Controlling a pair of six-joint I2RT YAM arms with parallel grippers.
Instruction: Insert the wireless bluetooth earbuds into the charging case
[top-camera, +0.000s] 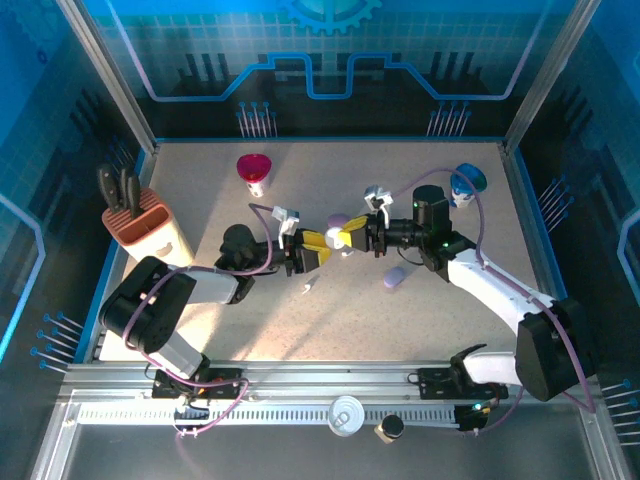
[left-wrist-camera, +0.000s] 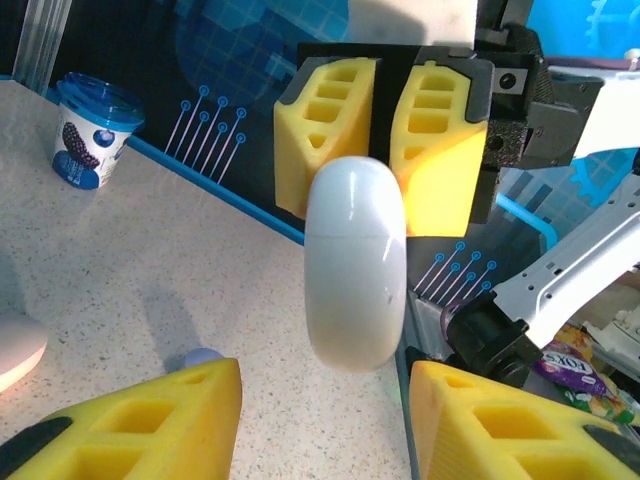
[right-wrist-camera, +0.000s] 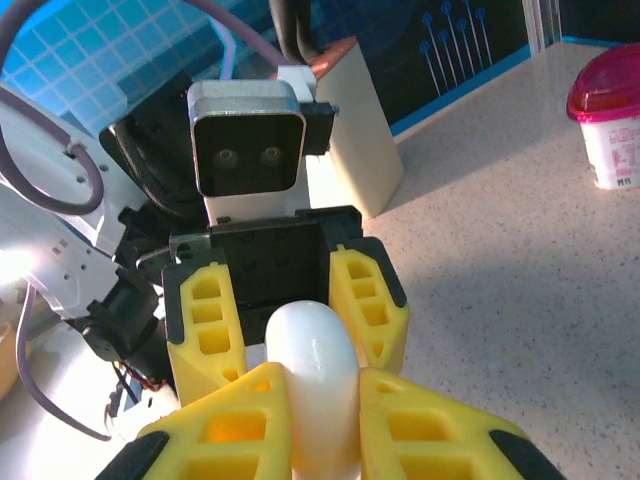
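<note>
Two claws meet above the middle of the bench (top-camera: 330, 320). The right claw (right-wrist-camera: 312, 390) is clenched on one end of the white oval case (left-wrist-camera: 355, 265), holding it clear of the surface. The left claw (left-wrist-camera: 325, 375) stands released, its fingers either side of the case's other end and apart from it. One tiny pale earbud (left-wrist-camera: 203, 357) lies on the bench just beside the left claw's near finger.

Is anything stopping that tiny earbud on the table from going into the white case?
Yes: the white case looks shut, its seam closed, clamped in the right fingers above the table. The earbud lies loose below.
</note>
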